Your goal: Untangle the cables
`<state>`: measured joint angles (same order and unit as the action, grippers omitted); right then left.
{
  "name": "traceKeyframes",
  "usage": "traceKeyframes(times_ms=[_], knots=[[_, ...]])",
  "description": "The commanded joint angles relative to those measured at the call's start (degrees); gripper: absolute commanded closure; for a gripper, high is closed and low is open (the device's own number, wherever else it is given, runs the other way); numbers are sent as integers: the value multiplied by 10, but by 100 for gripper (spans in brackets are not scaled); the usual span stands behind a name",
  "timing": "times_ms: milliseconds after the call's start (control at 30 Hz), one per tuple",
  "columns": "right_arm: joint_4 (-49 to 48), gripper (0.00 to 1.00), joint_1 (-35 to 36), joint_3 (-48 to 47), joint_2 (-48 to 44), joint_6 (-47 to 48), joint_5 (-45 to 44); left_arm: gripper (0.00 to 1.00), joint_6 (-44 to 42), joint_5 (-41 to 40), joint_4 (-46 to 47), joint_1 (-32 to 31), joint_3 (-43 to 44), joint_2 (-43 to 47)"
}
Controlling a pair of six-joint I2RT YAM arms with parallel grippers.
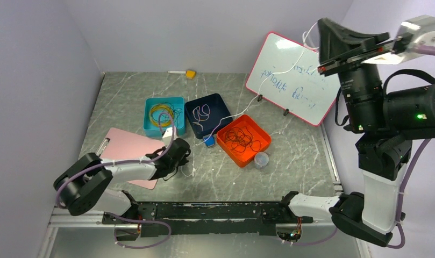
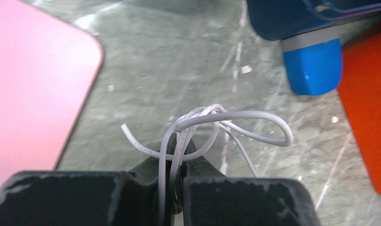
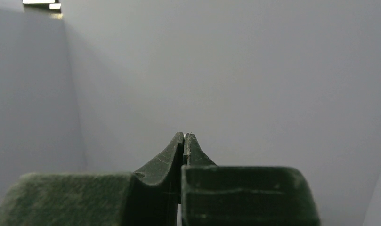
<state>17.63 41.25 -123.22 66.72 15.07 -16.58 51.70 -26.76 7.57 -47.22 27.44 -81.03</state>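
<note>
I see the grey worktop [image 1: 290,166] with the whiteboard [image 1: 296,80] leaning at back right, the pink clipboard [image 1: 132,148] at front left, and the teal tray [image 1: 148,115], navy tray [image 1: 189,110] and orange tray [image 1: 263,141] between them, each holding loose cables. My right hand [image 3: 184,136] is raised high, pinching the long white cable [image 1: 251,105] that climbs from the trays. My left hand [image 2: 179,153] is clamped on a knotted white loop [image 2: 245,120] beside the clipboard.

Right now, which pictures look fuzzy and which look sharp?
Left wrist view: the white cable is sharp, but the blue block and pink clipboard are fuzzy. Right wrist view: the right claw is sharp against a plain grey wall. Top view: evenly lit, clear.
</note>
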Motion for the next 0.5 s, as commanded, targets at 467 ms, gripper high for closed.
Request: traceKeyframes(times_ms=[467], knots=[[539,100,2,107,7,-203,155,93,-159,-175,-257,43,134,158]])
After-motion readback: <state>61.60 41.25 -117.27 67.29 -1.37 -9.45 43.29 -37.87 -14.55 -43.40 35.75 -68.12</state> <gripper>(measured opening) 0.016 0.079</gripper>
